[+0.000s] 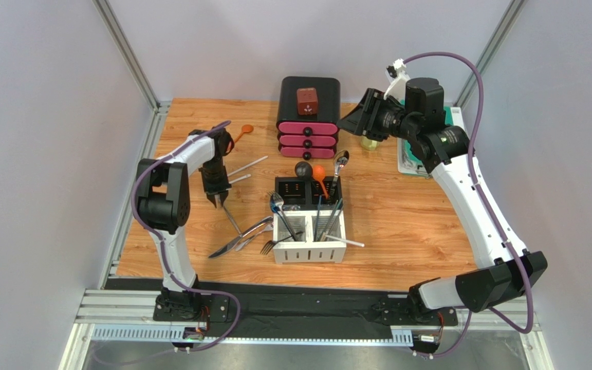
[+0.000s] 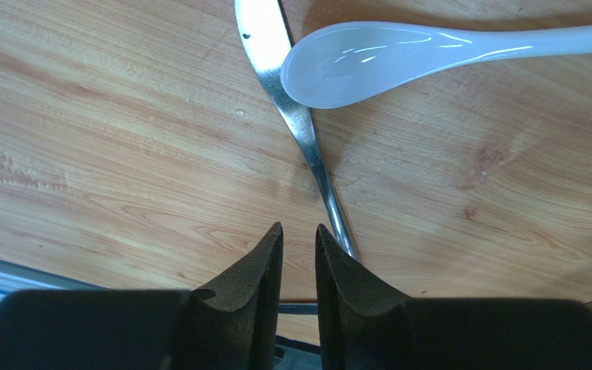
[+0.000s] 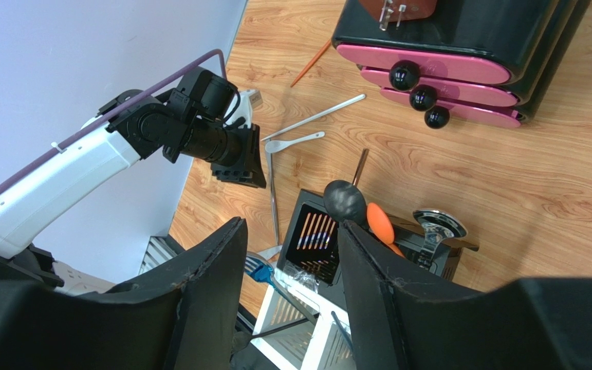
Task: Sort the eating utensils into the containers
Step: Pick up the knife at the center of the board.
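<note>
Left claw [image 2: 299, 229] hangs over wood-grain table [image 2: 121, 154] between grey walls [image 1: 36, 116].

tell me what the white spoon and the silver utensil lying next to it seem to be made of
The white spoon is probably plastic. It is glossy and slightly translucent, with soft curved highlights in the bowl. The silver utensil looks like polished metal, likely stainless steel. Its narrow handle shows bright, mirror-like reflections and thin, hard edges.
</note>
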Tool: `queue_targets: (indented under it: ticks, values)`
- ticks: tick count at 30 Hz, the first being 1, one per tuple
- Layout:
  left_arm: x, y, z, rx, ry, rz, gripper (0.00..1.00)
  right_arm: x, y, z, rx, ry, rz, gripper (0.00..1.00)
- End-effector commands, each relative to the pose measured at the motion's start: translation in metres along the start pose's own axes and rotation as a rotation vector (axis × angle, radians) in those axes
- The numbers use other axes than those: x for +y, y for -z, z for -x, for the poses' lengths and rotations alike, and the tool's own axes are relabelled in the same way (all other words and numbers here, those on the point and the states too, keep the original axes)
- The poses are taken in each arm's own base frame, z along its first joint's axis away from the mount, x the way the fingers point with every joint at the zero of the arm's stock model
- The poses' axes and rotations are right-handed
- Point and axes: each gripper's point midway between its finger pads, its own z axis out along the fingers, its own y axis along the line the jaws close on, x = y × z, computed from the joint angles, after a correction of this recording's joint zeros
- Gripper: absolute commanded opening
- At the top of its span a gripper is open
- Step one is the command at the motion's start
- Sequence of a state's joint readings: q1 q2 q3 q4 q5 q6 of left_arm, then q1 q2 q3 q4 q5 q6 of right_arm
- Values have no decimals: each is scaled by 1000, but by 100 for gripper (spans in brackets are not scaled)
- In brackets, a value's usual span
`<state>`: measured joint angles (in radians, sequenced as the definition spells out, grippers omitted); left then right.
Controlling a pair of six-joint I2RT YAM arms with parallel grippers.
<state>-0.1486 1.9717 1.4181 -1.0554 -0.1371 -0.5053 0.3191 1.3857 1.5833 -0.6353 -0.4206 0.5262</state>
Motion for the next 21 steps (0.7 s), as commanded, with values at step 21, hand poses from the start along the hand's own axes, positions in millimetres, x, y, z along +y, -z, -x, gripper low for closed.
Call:
queue_targets:
  ticks: [21]
  values:
    - [7,-5,-17,60,-97,2,24,-2,21,22,-81,-14,42,52]
